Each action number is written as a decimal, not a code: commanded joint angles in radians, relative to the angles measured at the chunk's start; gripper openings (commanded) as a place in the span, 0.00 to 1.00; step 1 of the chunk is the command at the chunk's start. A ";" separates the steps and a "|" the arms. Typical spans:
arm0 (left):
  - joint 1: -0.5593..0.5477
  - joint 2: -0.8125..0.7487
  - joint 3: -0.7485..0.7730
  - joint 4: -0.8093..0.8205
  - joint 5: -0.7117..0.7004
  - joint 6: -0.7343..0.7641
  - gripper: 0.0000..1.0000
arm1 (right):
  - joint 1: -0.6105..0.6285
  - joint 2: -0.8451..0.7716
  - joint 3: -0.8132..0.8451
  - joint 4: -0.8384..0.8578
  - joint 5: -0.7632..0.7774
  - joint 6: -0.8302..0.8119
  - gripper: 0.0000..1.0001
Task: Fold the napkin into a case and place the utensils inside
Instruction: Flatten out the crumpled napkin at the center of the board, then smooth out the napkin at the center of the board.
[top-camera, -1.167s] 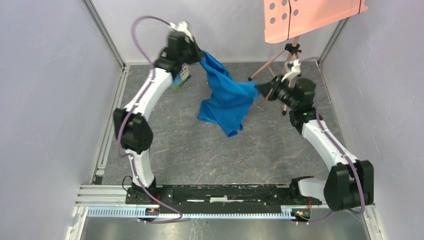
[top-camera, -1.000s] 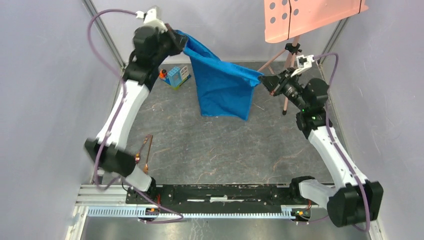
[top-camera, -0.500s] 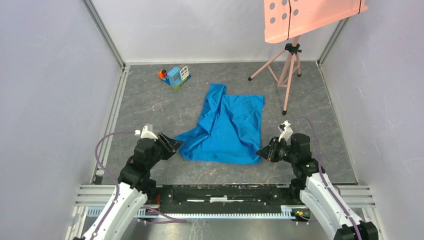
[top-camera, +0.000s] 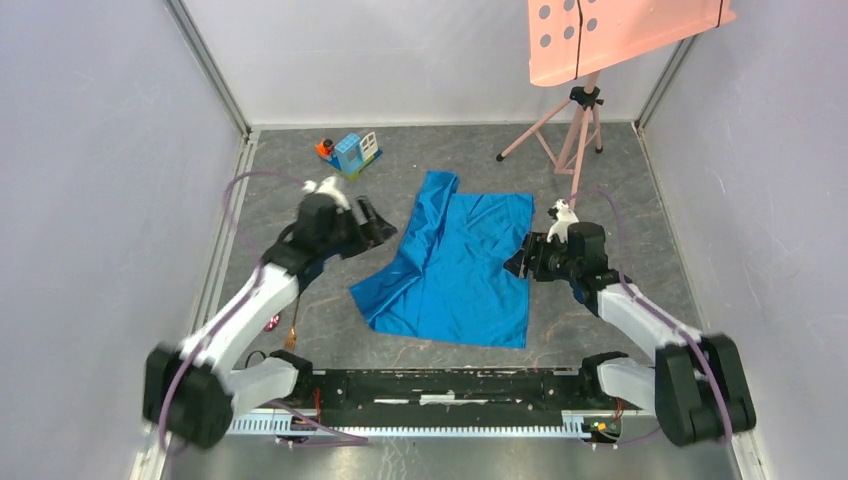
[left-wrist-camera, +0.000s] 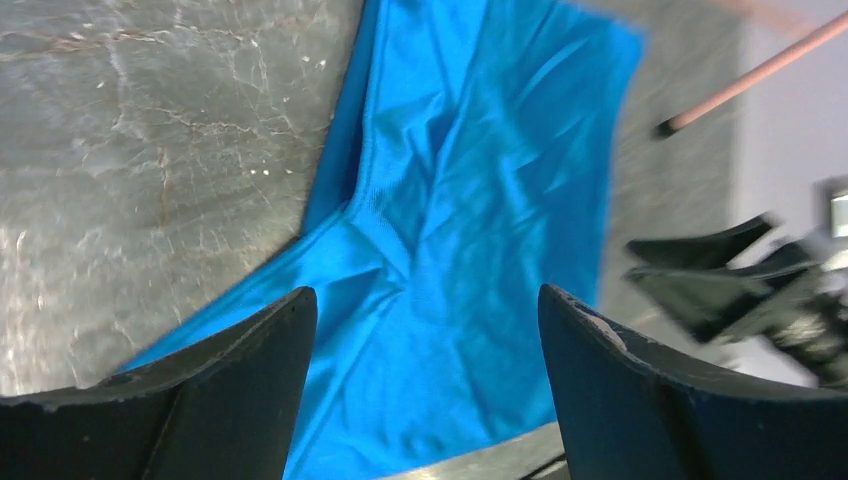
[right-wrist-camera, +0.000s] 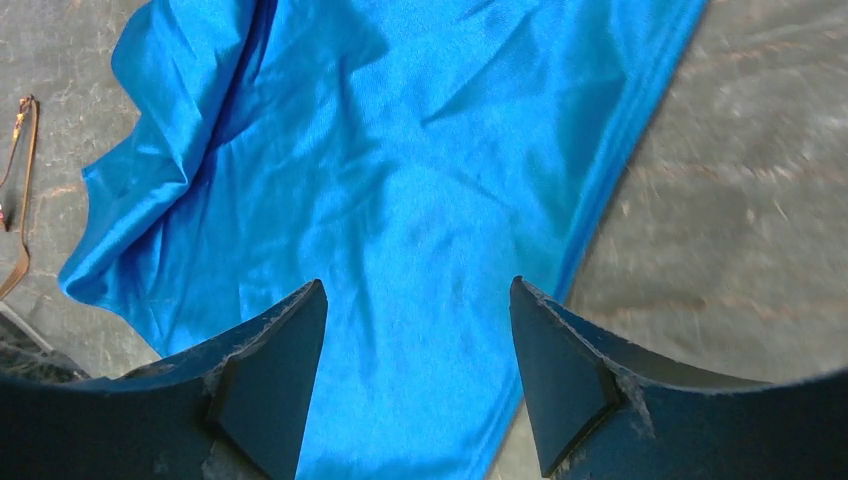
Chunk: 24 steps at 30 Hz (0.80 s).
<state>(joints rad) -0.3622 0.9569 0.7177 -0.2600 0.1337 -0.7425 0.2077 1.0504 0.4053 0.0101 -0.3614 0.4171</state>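
**Top view:** the napkin (top-camera: 455, 260) lies spread in the middle of the table (top-camera: 640, 220), its left side rucked, giving you a near-flat sheet to fold from. Your left jaws stand spread just beside its left edge and your right jaws stand spread at its right edge; neither pinches cloth. The utensils (top-camera: 292, 332) wait by the left arm, apart from the cloth.

**Left wrist view:** the spread jaws frame the creased left part.

**Right wrist view:** the spread jaws hover over the smoother right part. The rucked side probably needs flattening first.
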 joint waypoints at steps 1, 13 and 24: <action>-0.101 0.344 0.223 0.069 0.032 0.280 0.88 | 0.007 0.208 0.103 0.223 -0.100 0.003 0.73; -0.210 0.900 0.592 -0.191 -0.271 0.448 0.86 | 0.011 0.290 0.095 0.257 -0.062 -0.021 0.72; -0.074 0.767 0.483 -0.187 -0.367 0.380 0.15 | 0.025 0.382 0.079 0.285 0.053 0.020 0.60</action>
<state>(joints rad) -0.5465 1.8740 1.2530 -0.4603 -0.1326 -0.3439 0.2237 1.4048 0.4931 0.2470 -0.3901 0.4187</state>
